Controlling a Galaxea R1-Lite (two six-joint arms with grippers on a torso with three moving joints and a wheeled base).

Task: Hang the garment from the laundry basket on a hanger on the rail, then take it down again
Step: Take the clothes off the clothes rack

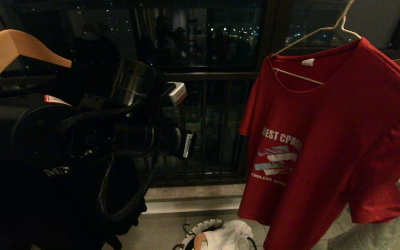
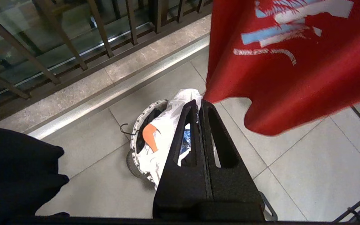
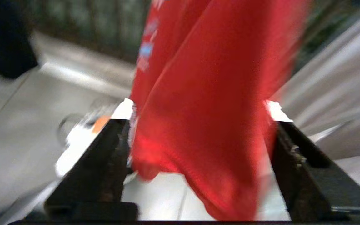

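Garment [image 1: 328,139] hangs on the hanger [image 1: 319,33] above the laundry basket [image 2: 136,131], its hem between the wide-open right pincer [image 3: 198,125], left pincer [image 2: 200,104] closed, empty.

A tan wooden hanger [image 1: 10,52] is hanging at the upper left, well apart from the dark window railing [image 1: 200,132], which is running behind everything. Below the railing, a pale stone sill [image 2: 130,67] is meeting the grey tiled floor [image 2: 308,162]. A white cloth [image 1: 229,236] is lying in the laundry basket near the sill.
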